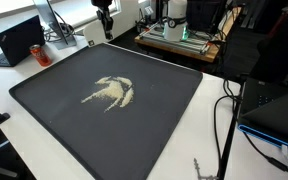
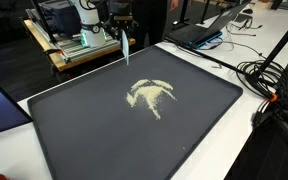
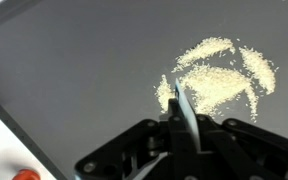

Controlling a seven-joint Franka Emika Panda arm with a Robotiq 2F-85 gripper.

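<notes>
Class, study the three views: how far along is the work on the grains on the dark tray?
Done: the grains lie in one streaked patch on the tray. In hand: the gripper is shut on a thin pale blade, hanging near the tray's far edge, short of the patch. Left, probably: curved streaks fan out, so gathering them into one heap remains.

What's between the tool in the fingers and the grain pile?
Nothing. Only bare dark mat runs from the thin pale tool, clamped in the fingers, to the grain pile. An exterior view shows it best.
</notes>
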